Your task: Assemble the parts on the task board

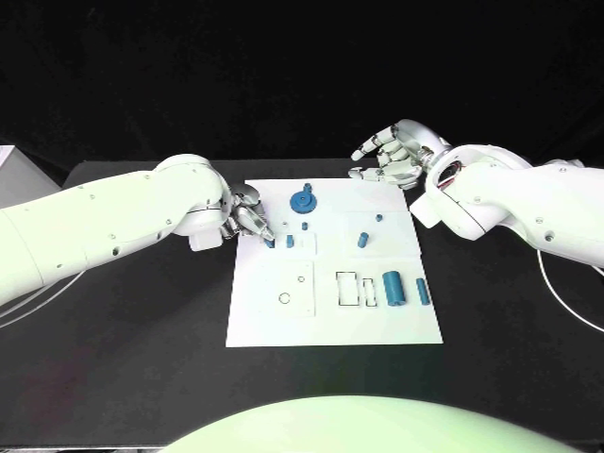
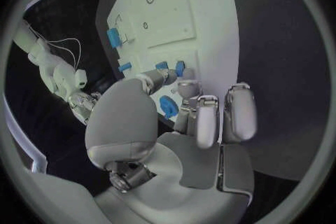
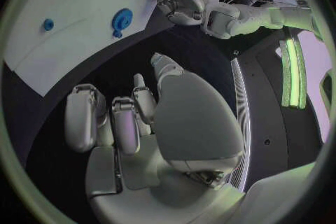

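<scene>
Blue parts (image 1: 394, 289) lie on the white task board (image 1: 332, 326); left hand (image 1: 246, 222), fingers nearly closed, most likely grips one small part (image 1: 270, 243), and right hand (image 1: 394, 154), fingers curled on nothing, hangs off the board's far corner.

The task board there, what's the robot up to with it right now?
The robot is assembling small blue parts on the white task board. Its left hand is at the board's left edge with fingertips by a small blue peg; it most likely grips the peg. The right hand hovers off the board's far right corner, fingers curled, holding nothing. A blue gear and two blue cylinders lie on the board.
</scene>
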